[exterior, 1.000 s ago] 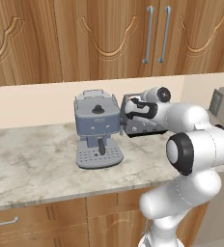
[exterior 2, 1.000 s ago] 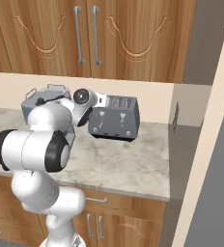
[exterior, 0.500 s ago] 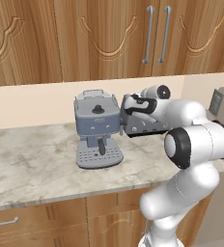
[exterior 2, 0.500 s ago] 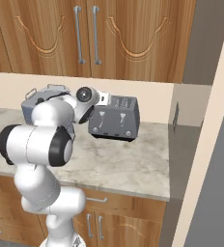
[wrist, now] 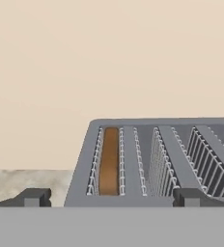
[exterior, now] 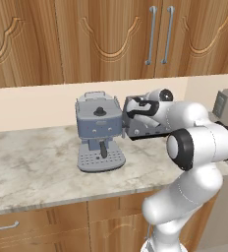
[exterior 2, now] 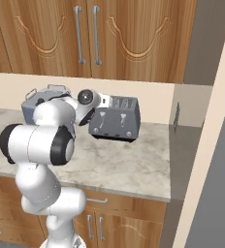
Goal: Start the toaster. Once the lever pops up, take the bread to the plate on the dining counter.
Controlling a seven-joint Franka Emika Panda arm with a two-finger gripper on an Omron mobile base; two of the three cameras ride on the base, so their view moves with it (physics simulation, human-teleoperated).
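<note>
— Two dark fingers [wrist: 109,198] spread wide, holding nothing, poised right at the near top edge of the toaster [exterior 2: 115,118].

— And the bread [wrist: 109,161]?

— Down in the slot just ahead of the fingers, about midway between them; wire-lined slots ahead of the right finger. Brown top edge showing.

— Around it?

— Blue-grey espresso machine [exterior: 99,132] just beside the fingers, opposite the toaster, both on the marble desk [exterior: 32,162]. Wooden cabinets [exterior 2: 114,34] above.

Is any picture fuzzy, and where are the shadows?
Left base view: sharp, a soft shadow under the coffee machine. Right base view: sharp, a dark shadow under the toaster. Hand view: slightly soft, the bread looks evenly lit, without glare.
</note>
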